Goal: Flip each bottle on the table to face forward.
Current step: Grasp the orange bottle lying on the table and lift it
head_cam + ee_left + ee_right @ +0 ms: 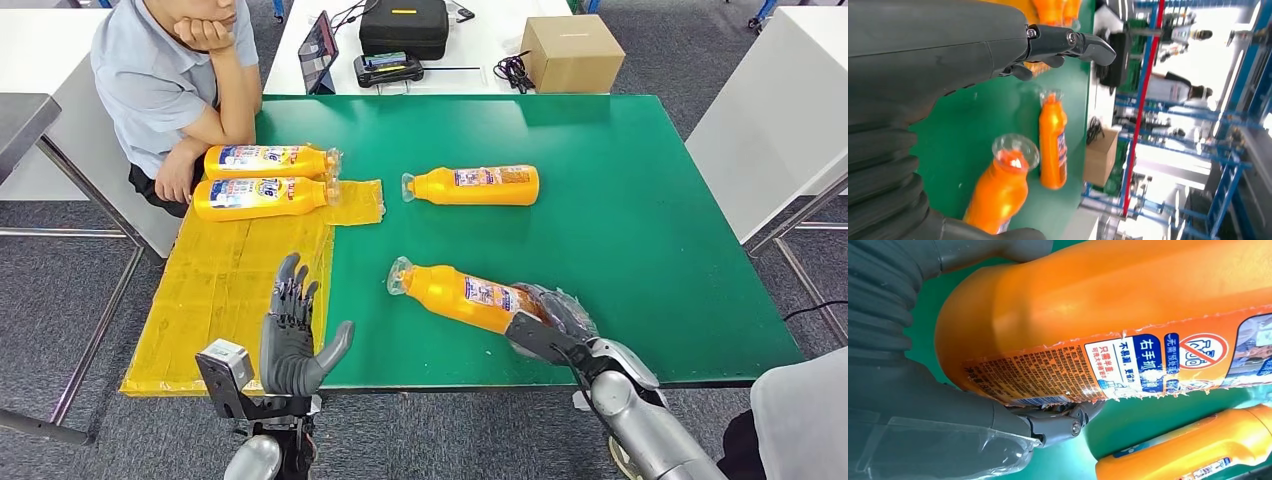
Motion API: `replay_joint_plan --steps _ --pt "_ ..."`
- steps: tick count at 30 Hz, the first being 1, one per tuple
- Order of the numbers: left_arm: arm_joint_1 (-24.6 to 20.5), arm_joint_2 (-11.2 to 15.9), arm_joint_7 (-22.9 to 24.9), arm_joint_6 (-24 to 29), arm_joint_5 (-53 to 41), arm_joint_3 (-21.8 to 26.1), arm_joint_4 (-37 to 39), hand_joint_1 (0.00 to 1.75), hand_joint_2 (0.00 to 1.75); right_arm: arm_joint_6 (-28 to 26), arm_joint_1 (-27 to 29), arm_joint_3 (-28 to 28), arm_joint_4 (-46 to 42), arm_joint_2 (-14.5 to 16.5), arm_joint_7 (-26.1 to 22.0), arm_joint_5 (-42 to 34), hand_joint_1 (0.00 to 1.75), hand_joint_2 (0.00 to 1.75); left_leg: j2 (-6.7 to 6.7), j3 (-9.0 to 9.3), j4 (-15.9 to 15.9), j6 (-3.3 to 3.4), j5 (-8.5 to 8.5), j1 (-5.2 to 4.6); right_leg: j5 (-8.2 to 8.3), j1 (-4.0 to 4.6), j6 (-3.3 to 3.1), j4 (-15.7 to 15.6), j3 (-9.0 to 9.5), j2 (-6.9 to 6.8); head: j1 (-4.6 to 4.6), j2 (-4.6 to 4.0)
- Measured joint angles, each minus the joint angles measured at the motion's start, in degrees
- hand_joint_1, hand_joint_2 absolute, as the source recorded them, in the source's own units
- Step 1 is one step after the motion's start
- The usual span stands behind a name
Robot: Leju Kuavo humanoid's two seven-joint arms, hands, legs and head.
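Four orange bottles lie on the green table [640, 200]. The near bottle [463, 295] [998, 192] [1108, 320] lies with its clear cap toward the left, and my right hand [548, 318] grips its base end; a thumb and a finger [1058, 422] wrap round it. The far bottle [475, 185] [1053, 145] [1188, 452] lies alone in the table's middle. Two more bottles [262, 160] [260, 197] lie side by side at the back left, on the yellow sheet [235, 290]. My left hand [293, 335] hovers open over that sheet near the front edge, fingers [1068, 42] apart, holding nothing.
A person sits at the table's back left corner, an arm resting near the two bottles. Behind the green table a white table carries a cardboard box [572, 52], a black bag [404, 26], a tablet and cables. Another white table stands at right.
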Motion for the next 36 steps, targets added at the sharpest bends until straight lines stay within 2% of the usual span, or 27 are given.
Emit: replay_joint_plan --steps 2,5,7,10,17,23,28,36 --pt "0.16 -0.21 0.73 -1.77 2.75 0.31 0.24 0.00 1.75 0.31 0.58 -0.44 -0.94 0.45 -0.63 -1.12 1.75 1.75 0.01 -0.03 0.00 0.00 0.00 0.00 0.00 0.00 0.00 0.00 -0.02 0.00 0.01 0.00" --pt "0.29 -0.26 2.69 -10.18 8.31 0.48 1.58 0.00 1.75 2.24 0.88 -0.72 -2.96 1.71 -2.18 -3.76 1.75 1.75 0.04 -0.05 -0.01 0.00 0.00 0.01 0.00 0.01 0.00 0.01 -0.06 0.02 0.00 0.00" --pt "0.30 -0.26 2.38 -15.08 10.08 0.51 2.86 0.00 1.75 4.19 0.85 -0.70 -4.23 2.81 -3.15 -5.88 1.75 1.75 0.04 -0.05 -0.01 -0.01 0.00 0.02 0.00 0.02 0.00 0.01 -0.07 0.02 0.00 0.00" --pt "0.23 -0.29 1.13 -18.77 10.66 0.59 4.40 0.00 1.75 6.39 0.93 -0.46 -5.97 4.60 -4.22 -8.53 1.75 1.75 0.02 -0.05 -0.01 -0.01 0.01 0.03 -0.01 0.02 -0.01 0.01 -0.08 0.01 0.00 0.00" --pt "-0.34 -0.58 -0.91 -19.14 9.20 1.29 7.13 0.00 1.75 7.91 1.72 -0.14 -8.04 6.32 -5.71 -12.99 1.75 1.75 0.01 -0.06 -0.01 -0.01 0.01 0.00 -0.01 -0.01 0.00 0.00 -0.08 0.01 0.01 0.00" --pt "-1.91 -0.95 -3.02 -20.79 9.69 1.81 9.75 0.00 1.75 13.53 1.37 -0.02 -8.22 6.56 -6.69 -17.00 1.75 1.75 0.01 -0.06 0.00 0.00 0.01 -0.01 0.00 -0.02 0.00 0.01 -0.06 0.01 0.01 0.00" --pt "-4.20 -1.38 -4.21 -22.49 9.89 1.83 11.89 0.00 1.75 16.43 -0.52 1.25 -7.24 7.31 -7.25 -18.19 1.75 1.75 0.02 -0.05 -0.01 -0.01 0.02 0.01 0.00 0.00 0.00 0.02 -0.07 0.01 0.01 0.00" --pt "-6.87 -2.16 -4.15 -24.21 9.84 1.22 15.01 0.00 1.75 17.75 -3.56 4.76 -4.35 8.21 -7.57 -18.63 1.75 1.75 0.00 -0.07 0.00 -0.01 0.03 0.00 0.00 -0.01 0.00 0.02 -0.07 0.00 0.01 0.00"
